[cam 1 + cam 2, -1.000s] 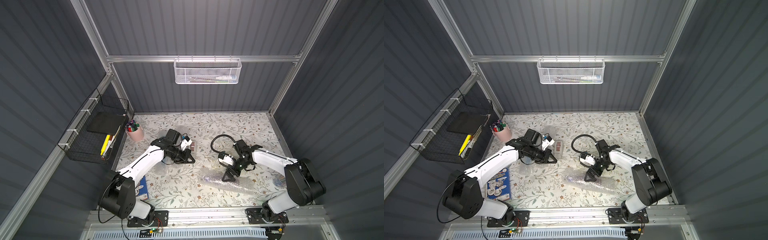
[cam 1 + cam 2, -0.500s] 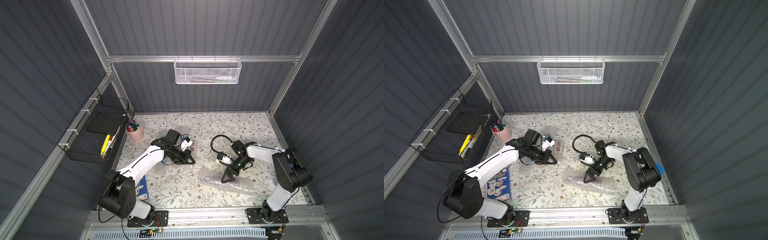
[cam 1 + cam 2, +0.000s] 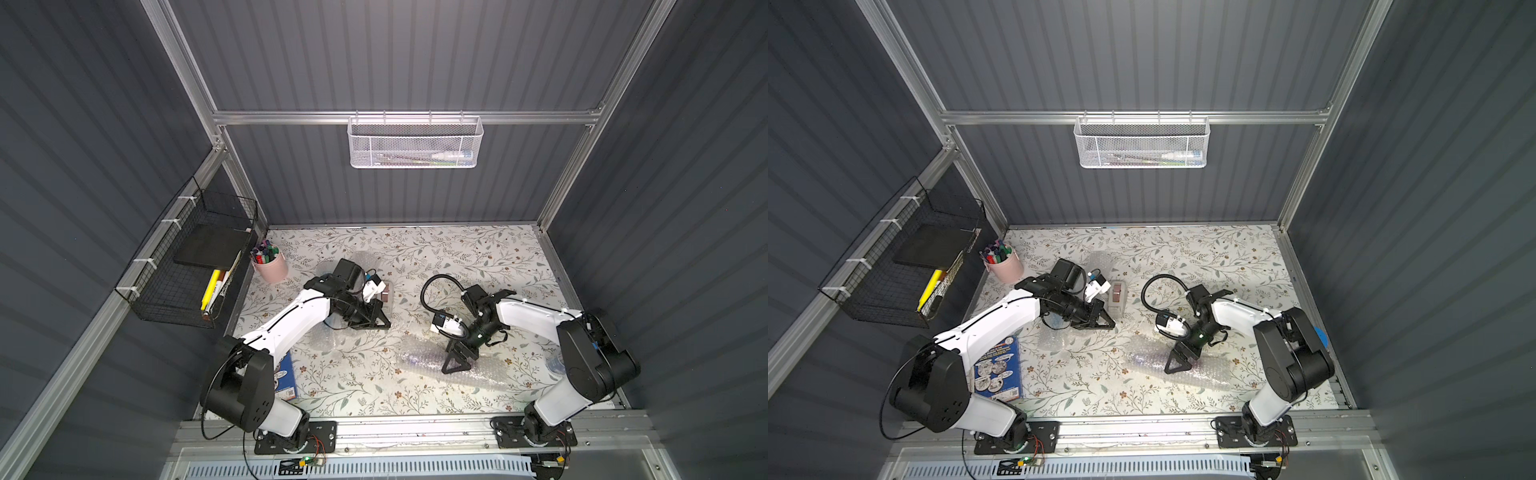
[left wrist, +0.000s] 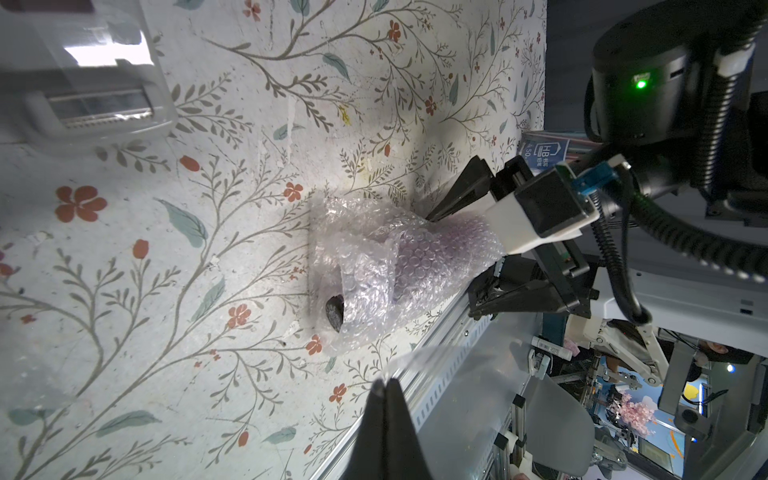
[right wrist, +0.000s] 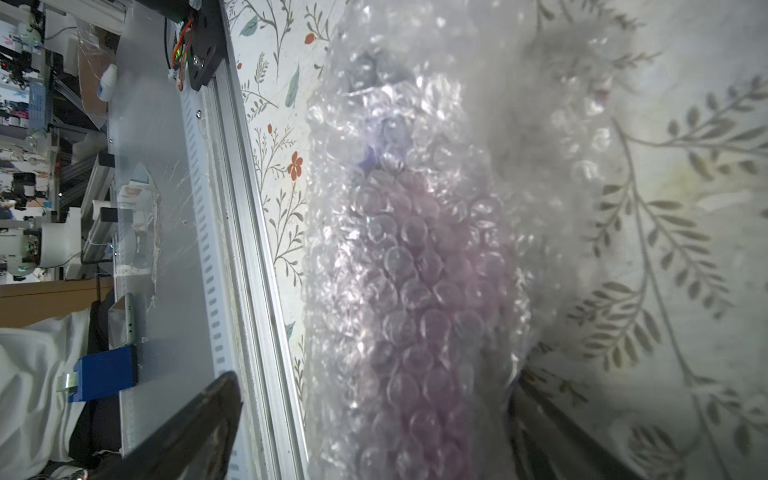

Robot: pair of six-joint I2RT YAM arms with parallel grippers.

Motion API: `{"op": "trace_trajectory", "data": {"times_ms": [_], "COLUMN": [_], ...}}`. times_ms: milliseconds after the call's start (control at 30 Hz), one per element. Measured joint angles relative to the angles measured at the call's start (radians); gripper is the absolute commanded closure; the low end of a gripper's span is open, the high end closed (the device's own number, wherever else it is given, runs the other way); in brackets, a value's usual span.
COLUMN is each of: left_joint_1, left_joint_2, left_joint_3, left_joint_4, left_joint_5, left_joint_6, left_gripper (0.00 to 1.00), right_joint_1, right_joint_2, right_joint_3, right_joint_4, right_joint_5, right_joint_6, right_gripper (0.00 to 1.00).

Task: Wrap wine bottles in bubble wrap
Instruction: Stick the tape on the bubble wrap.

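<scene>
A dark purple wine bottle [image 3: 419,359] lies near the table's front, rolled in bubble wrap [image 5: 415,291]. Its dark cap [image 4: 334,311] pokes out of the roll's open end. My right gripper [image 3: 461,359] stands open, a finger on each side of the roll [image 3: 1146,359], not pressing it in the right wrist view [image 5: 374,432]. My left gripper [image 3: 387,326] hovers left of centre, shut [image 4: 385,380], with a clear strip like tape trailing from its fingertips. A loose bubble wrap sheet [image 3: 332,343] lies under the left arm. Other wine bottles are hidden.
A grey tape dispenser [image 3: 384,293] sits just behind my left gripper. A pink cup of markers [image 3: 270,266] stands at the back left. A blue booklet [image 3: 998,368] lies at the front left. A blue-lidded container [image 3: 555,363] is behind the right arm.
My right arm's shoulder and elbow have swung round while its gripper stayed over the wrapped bottle, settling slightly lower. The left arm has not moved.
</scene>
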Motion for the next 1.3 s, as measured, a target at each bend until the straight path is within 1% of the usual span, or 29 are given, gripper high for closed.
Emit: {"op": "trace_trajectory", "data": {"times_ms": [133,233,333,400,433,467,767,833,1000,1133,1300], "left_joint_1": [0.000,0.000,0.000,0.000,0.000,0.000,0.000,0.000,0.000,0.000,0.000], "left_joint_2": [0.002,0.007,0.015,0.018,0.018,0.020,0.043,0.046,0.048,0.048,0.058], "left_joint_3": [0.001,0.002,0.002,0.002,0.002,0.002,0.002,0.002,0.007,0.026,0.052], "left_joint_4": [0.000,0.000,0.001,0.002,0.002,0.004,0.012,0.012,0.011,0.011,0.011], "left_joint_5": [0.000,0.001,0.004,0.007,0.008,0.010,0.023,0.023,0.023,0.023,0.022], "left_joint_6": [0.000,0.000,0.000,0.000,0.000,0.000,0.000,0.000,0.000,0.000,-0.001], "left_gripper": [1.00,1.00,1.00,1.00,1.00,1.00,1.00,1.00,1.00,1.00,1.00], "right_joint_1": [0.024,0.056,0.098,0.128,0.143,0.161,0.296,0.328,0.412,0.475,0.520], "right_joint_2": [-0.042,-0.079,-0.120,-0.142,-0.151,-0.159,-0.253,-0.256,-0.267,-0.264,-0.220], "right_joint_3": [-0.027,-0.036,-0.062,-0.077,-0.082,-0.085,-0.126,-0.126,-0.132,-0.138,-0.135], "right_joint_4": [0.020,0.036,0.072,0.092,0.101,0.109,0.174,0.186,0.238,0.317,0.439], "right_joint_5": [0.031,0.077,0.138,0.186,0.212,0.245,0.440,0.477,0.579,0.670,0.759], "right_joint_6": [0.002,0.008,0.016,0.020,0.023,0.028,0.038,0.038,0.031,0.005,-0.044], "right_gripper": [0.10,0.13,0.18,0.27,0.35,0.39,0.43,0.45,0.46,0.46,0.46]}}
